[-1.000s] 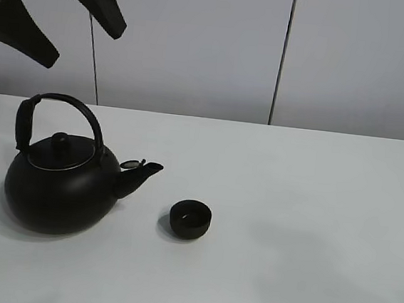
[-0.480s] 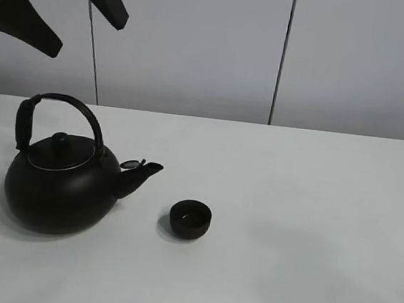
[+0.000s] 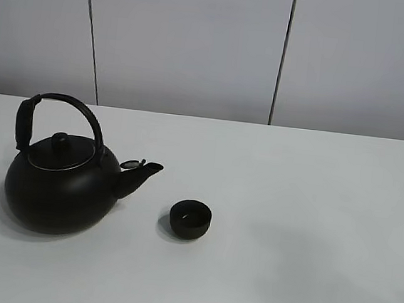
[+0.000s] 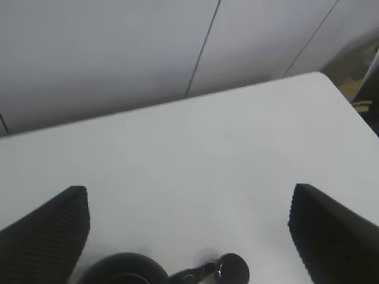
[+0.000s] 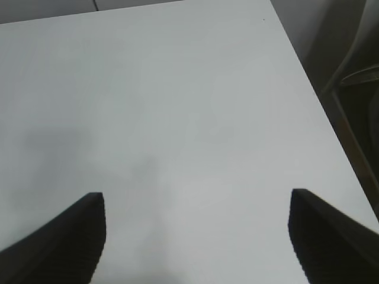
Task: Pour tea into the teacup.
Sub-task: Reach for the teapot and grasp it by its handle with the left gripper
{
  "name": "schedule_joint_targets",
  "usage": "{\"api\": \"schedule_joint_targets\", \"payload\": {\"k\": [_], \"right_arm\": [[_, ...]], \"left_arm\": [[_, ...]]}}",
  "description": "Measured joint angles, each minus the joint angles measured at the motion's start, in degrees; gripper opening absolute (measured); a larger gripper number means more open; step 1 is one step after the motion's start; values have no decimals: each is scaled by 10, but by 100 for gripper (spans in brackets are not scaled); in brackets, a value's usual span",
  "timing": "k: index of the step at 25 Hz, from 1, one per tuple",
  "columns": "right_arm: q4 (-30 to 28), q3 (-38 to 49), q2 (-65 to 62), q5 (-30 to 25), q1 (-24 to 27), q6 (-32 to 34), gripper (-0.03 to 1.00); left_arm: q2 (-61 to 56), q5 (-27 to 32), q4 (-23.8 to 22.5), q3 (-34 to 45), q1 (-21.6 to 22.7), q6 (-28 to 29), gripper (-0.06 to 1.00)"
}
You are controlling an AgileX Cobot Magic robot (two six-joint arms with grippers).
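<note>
The small black teacup [image 3: 190, 219] stands on the white table [image 3: 311, 205], just right of and in front of the spout of the big black kettle [image 3: 59, 188]. The kettle sits upright at the left with its arched handle raised. Neither gripper shows in the exterior high view. My left gripper [image 4: 189, 192] hangs open high over the kettle [image 4: 121, 269], whose dark top shows at the frame's edge with a small round dark shape [image 4: 233, 269] beside it, cup or spout cap I cannot tell. My right gripper [image 5: 196, 196] is open over bare table, holding nothing.
A grey panelled wall [image 3: 198, 44] stands behind the table. The table's right edge [image 5: 320, 100] shows in the right wrist view, with a chair-like frame [image 5: 355, 77] beyond it.
The left gripper's open fingers, seen at the upper left of the exterior high view earlier, have risen out of that view. Kettle and teacup have not moved.
</note>
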State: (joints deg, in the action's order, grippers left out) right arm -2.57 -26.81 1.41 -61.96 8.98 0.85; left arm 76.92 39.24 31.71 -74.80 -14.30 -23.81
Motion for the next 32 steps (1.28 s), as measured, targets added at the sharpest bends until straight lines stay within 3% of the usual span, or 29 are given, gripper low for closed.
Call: {"api": "schedule_joint_targets", "payload": {"k": [8,13,21,26,32], "right_arm": [[0,0,0,0,-2,0,58],[0,0,0,0,-2,0,58],[0,0,0,0,-2,0,58],[0,0,0,0,-2,0,58],[0,0,0,1,-2,0,58]], "left_arm": [[-125,-3,-57,16,0,2,66],[-216,-32,-112,140,0,27,66],[-316,-156,-238,345,0,29,66],[-294,-263,-251,455,0,33,66],[-228,-443,-267,535,0,111,66]]}}
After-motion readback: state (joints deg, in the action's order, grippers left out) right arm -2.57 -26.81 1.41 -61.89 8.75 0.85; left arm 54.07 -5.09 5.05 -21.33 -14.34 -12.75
